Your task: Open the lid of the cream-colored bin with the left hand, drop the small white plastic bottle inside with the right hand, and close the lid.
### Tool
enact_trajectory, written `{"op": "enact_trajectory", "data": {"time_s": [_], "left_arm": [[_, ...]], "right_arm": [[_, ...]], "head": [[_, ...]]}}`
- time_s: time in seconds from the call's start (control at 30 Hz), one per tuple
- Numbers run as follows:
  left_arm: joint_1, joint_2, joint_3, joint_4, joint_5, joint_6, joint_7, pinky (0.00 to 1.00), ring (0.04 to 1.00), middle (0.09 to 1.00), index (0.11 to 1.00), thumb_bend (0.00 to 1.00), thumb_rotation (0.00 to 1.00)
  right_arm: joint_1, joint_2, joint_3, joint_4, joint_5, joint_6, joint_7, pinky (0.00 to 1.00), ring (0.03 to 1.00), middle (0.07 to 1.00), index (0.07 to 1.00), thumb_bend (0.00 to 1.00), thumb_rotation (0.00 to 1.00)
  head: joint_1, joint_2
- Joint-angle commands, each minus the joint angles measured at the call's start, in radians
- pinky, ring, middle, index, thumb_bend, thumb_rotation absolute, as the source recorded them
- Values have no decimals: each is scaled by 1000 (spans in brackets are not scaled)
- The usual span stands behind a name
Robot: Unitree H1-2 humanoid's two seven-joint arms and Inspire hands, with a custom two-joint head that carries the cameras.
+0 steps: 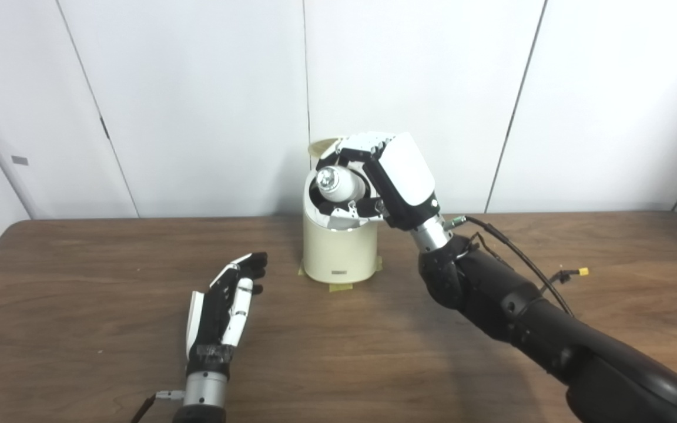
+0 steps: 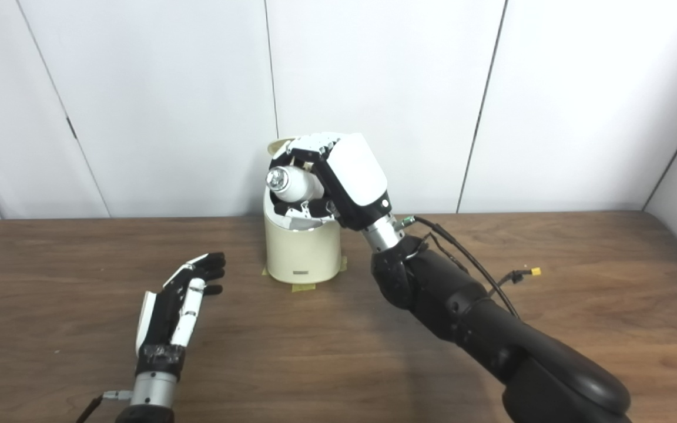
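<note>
The cream-colored bin (image 1: 338,252) stands at the back middle of the wooden table, taped down at its base. Its lid (image 1: 322,147) is tipped up at the back, leaving the top open. My right hand (image 1: 385,176) hovers right over that opening, shut on the small white plastic bottle (image 1: 338,183), whose silvery end faces me. My left hand (image 1: 230,299) rests low over the table to the left of the bin, open and holding nothing, apart from the bin.
The brown table (image 1: 109,282) stretches wide on both sides, with white wall panels behind. A black cable with a yellow connector (image 1: 579,272) hangs off my right forearm over the table's right part.
</note>
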Motion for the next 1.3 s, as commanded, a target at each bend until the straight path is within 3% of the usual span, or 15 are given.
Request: {"op": "enact_trajectory", "data": {"time_s": [0.0, 0.67, 1.27], "left_arm": [[30, -12, -11, 10, 27, -17, 13, 704, 772, 779, 769, 271, 835], [29, -13, -14, 14, 39, -23, 15, 698, 771, 777, 768, 278, 850], [30, -23, -17, 4, 46, -8, 15, 699, 776, 782, 772, 283, 839]], "right_arm": [[-45, -9, -13, 2, 10, -17, -22, 401, 439, 491, 493, 521, 0], [-42, -21, -9, -15, 5, -17, -31, 403, 439, 494, 493, 521, 0], [-44, 3, -10, -5, 14, -17, -10, 411, 441, 497, 490, 521, 0]], "head": [[0, 1], [8, 0], [18, -1]]}}
